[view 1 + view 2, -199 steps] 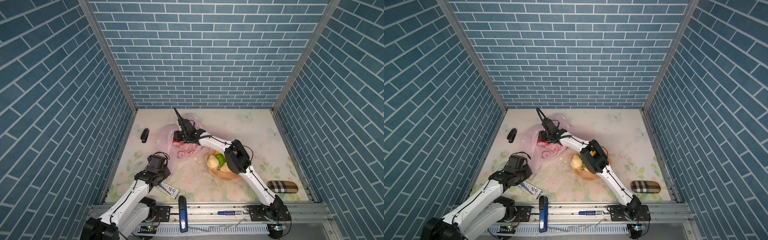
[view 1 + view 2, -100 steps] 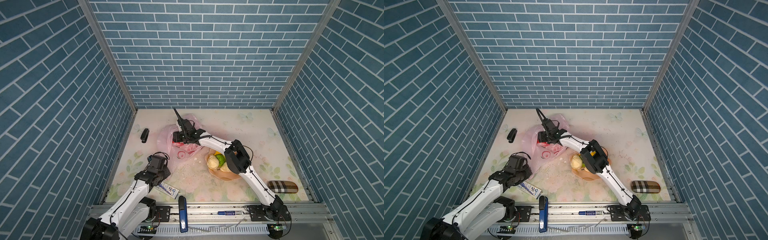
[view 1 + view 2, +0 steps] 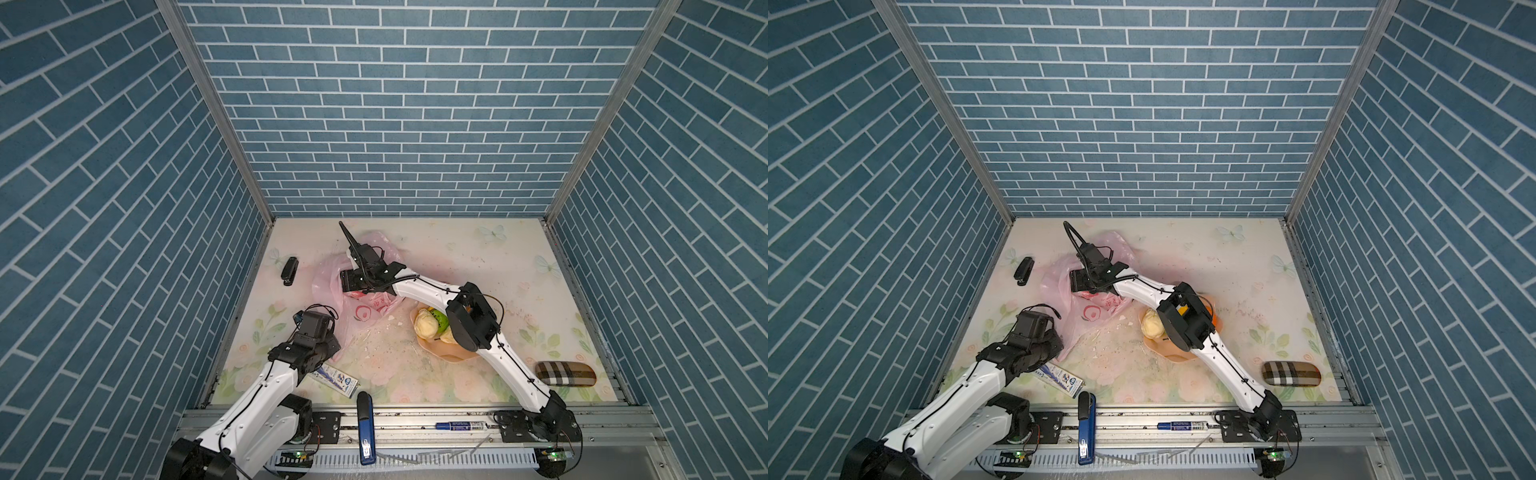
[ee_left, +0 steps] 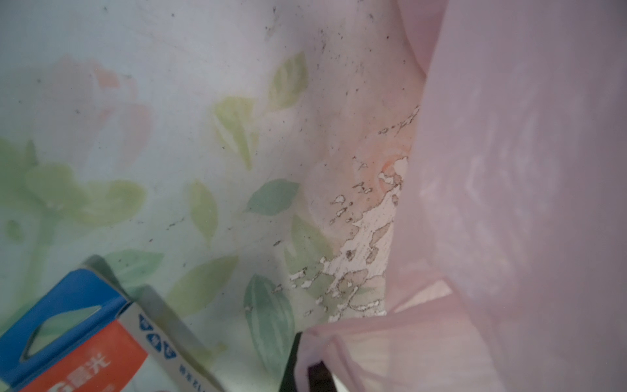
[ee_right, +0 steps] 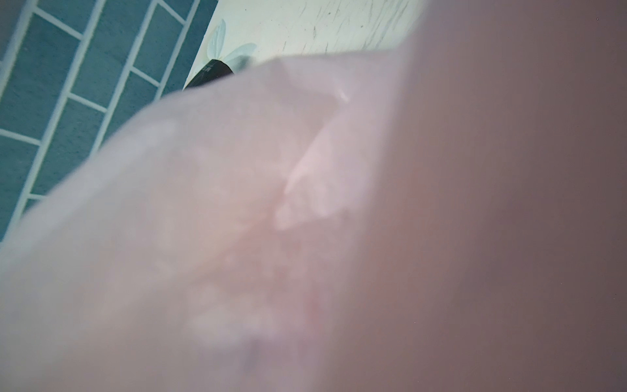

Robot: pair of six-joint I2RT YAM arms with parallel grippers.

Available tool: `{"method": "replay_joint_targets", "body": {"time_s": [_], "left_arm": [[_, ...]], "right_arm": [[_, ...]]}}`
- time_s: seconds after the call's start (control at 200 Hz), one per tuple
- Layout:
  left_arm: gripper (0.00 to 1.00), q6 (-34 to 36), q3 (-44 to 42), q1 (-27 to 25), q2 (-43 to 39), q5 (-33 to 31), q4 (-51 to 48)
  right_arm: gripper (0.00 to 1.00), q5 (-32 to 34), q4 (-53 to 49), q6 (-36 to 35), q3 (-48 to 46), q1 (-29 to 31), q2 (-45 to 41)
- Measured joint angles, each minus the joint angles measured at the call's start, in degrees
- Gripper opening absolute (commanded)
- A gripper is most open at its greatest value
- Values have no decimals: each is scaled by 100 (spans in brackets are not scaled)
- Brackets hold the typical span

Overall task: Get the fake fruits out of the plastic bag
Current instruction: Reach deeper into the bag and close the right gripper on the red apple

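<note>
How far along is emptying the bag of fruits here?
Done: at least a cream fruit and a green fruit lie on the plate. In hand: the left gripper pinches the bag edge, and the right gripper reaches over the bag; its fingers are hidden. Left: bag film covers the right wrist view, so I cannot tell how many fruits remain inside.

Left arm (image 3: 270, 376) lies low, left gripper (image 3: 335, 352) pinched tight on the plastic bag (image 3: 325, 283). Right arm (image 3: 428, 289) stretches across the middle, right gripper (image 3: 349, 281) buried in the bag, its fingers' spread hidden.
</note>
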Motion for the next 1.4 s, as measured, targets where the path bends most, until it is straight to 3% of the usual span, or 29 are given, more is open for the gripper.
{"method": "replay_joint_targets", "body": {"time_s": [0.34, 0.535, 0.825, 1.4], "left_arm": [[0, -116, 0, 0, 11, -129, -48], [0, -127, 0, 0, 57, -153, -48], [0, -127, 0, 0, 85, -170, -44], [0, -125, 2, 0, 328, -216, -17]], "right_arm": [[56, 52, -280, 131, 136, 0, 0], [37, 83, -321, 225, 179, -2, 0], [21, 83, -79, 225, 17, -7, -44], [13, 87, 299, 208, -866, -116, -588]]}}
